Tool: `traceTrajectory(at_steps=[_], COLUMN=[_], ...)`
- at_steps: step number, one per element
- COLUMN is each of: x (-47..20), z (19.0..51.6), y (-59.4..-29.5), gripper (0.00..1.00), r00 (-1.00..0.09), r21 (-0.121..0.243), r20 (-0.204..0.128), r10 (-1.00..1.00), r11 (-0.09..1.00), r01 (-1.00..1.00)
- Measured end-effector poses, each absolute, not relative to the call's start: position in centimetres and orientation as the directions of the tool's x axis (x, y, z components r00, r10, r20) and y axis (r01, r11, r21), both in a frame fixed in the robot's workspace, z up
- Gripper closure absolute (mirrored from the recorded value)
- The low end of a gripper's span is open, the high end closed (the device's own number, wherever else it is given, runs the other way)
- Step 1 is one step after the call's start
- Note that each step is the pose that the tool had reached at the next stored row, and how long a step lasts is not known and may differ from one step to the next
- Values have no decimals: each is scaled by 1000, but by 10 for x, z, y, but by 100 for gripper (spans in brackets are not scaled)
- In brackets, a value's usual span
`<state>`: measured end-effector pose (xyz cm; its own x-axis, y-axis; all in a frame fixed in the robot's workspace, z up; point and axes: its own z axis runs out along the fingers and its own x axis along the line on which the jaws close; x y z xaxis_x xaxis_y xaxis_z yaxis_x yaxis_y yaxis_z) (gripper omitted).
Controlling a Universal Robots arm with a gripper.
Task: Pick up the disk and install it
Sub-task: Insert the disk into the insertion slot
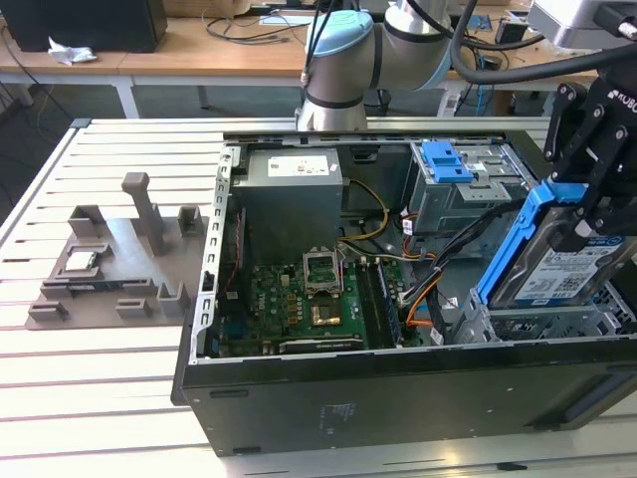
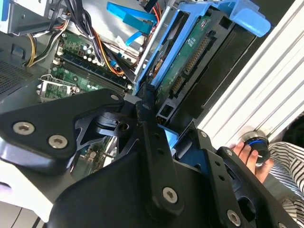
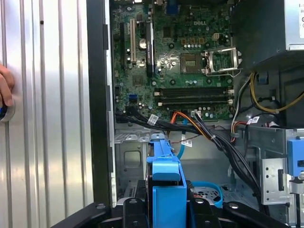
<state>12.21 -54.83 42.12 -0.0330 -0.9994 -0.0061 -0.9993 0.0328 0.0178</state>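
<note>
Disk point(image 1: 557, 267) tilted, clamped in gripper point(image 1: 585, 214), above drive cage point(image 1: 537, 323); cables point(image 1: 468, 234) just beside, possibly touching.

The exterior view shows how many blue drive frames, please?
2. One frame is clipped around the disk in the hand; a second frame sits on the drive cage. Others may be hidden.

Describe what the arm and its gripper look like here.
The arm is silver-grey tubing with light-blue joint caps; black cables run along it. The gripper is matte black, built from angular linkage bars with silver screws, with white lettering on its side.
</note>
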Motion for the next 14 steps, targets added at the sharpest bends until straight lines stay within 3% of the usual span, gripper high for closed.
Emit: traceTrajectory(at_steps=[14], x=[122], z=[415], y=[-548], gripper=[64], r00=[-33], r21=[18], r20=[-6], r10=[-999], r11=[33], r01=[-999])
